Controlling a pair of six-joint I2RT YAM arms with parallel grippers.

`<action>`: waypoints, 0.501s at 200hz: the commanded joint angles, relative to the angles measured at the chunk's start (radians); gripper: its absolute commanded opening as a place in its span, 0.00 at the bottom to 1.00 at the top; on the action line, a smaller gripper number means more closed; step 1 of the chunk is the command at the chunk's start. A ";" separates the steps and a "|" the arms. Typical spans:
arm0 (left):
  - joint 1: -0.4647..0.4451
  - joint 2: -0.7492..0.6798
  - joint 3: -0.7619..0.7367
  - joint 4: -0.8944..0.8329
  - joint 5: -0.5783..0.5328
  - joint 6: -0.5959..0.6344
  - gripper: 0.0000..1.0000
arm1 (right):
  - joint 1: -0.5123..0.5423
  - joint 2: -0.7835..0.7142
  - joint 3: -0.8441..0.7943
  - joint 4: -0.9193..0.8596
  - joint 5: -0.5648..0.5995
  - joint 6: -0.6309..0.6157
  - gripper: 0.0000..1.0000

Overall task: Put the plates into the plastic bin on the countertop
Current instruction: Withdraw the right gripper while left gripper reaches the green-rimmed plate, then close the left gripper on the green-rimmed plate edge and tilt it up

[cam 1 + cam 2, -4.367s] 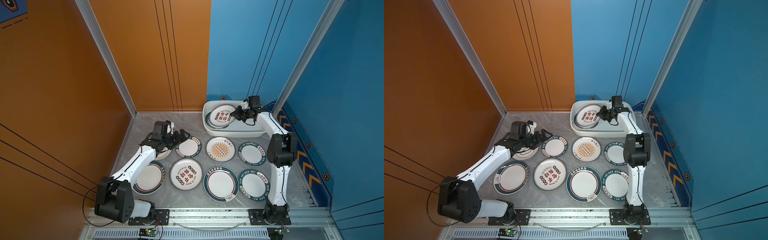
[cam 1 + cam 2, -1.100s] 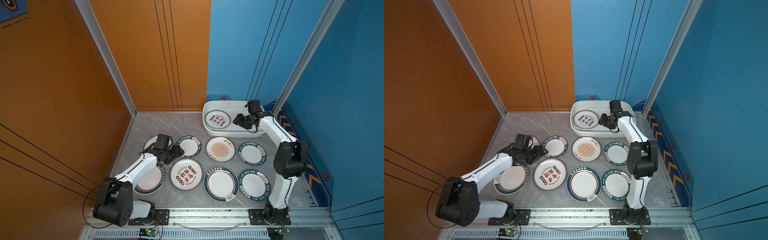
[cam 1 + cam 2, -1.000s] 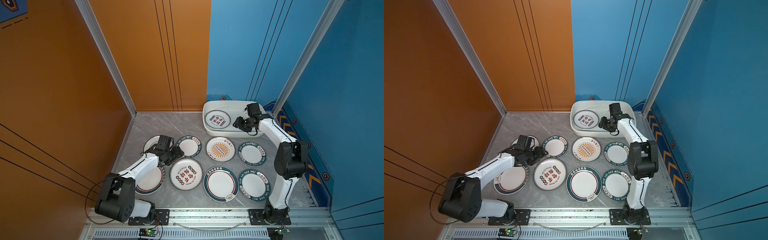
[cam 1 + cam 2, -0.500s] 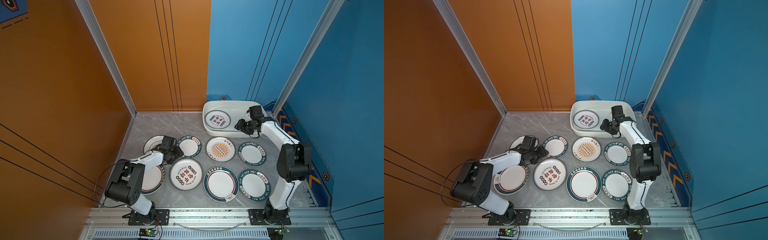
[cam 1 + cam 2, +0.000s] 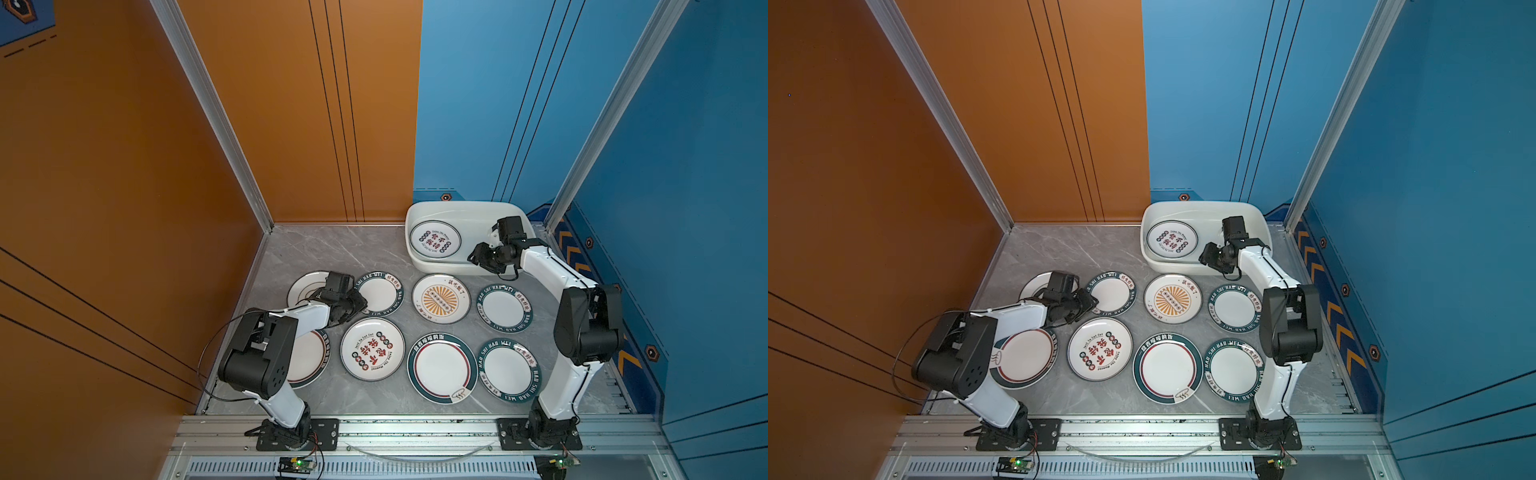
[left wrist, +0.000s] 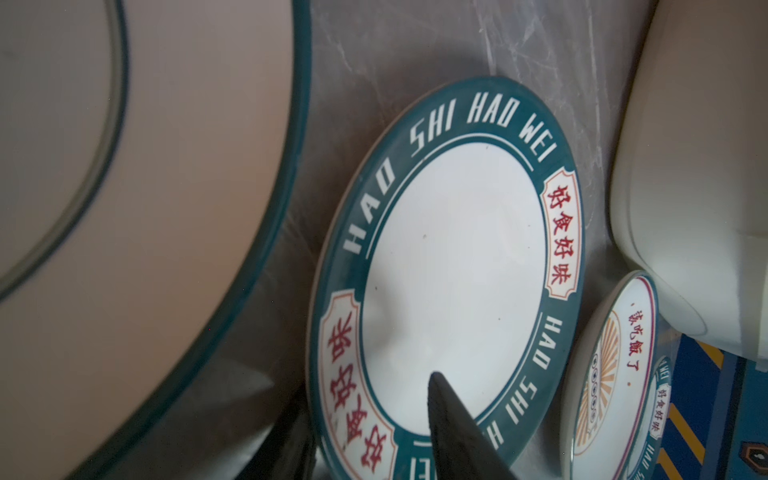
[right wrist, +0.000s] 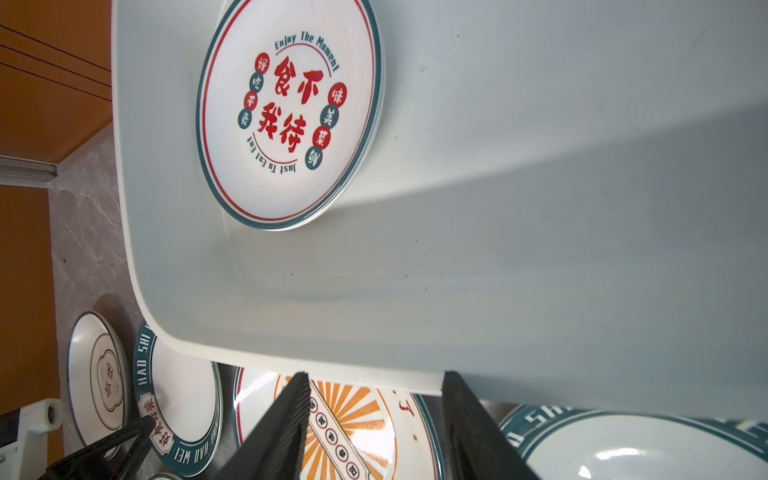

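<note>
**Worktop** (image 5: 316, 253): grey marble pattern, carrying 8 plates laid flat in 2 rows of 4.

**Plastic bin** (image 5: 469, 206): white, at the far right of the worktop. The binned plate (image 5: 435, 244), with red characters, lies flat in its left half.

**Far row, left to right:**
- pale plate (image 5: 301, 286), partly hidden by the left arm (image 5: 307, 316)
- lettered plate (image 5: 380, 293), green-rimmed, reading "HAO SHI HAO WEI"
- sunburst plate (image 5: 441, 298)
- far-right plate (image 5: 504, 307), green-rimmed

**Near row, left to right:**
- large red-ringed plate (image 5: 311, 357), partly under the left arm
- red-character plate (image 5: 372, 349)
- large green-rimmed plate (image 5: 441, 368)
- near-right plate (image 5: 509, 370), green-rimmed

**Left end effector** (image 5: 359, 304): low at the near-left rim of the lettered plate. In the left wrist view 1 finger (image 6: 453, 428) lies over that rim. The plate is not clamped yet.

**Right end effector** (image 5: 476, 258): above the bin's near rim, fingers spread apart, carrying nothing.
</note>
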 commanded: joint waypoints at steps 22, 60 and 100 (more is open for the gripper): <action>0.009 0.064 -0.058 0.064 -0.018 -0.019 0.38 | -0.013 -0.048 -0.040 0.016 -0.022 0.021 0.54; 0.010 0.087 -0.081 0.117 -0.012 -0.031 0.34 | -0.016 -0.061 -0.054 0.019 -0.026 0.021 0.54; 0.012 0.105 -0.091 0.155 -0.004 -0.038 0.29 | -0.018 -0.074 -0.076 0.027 -0.031 0.026 0.54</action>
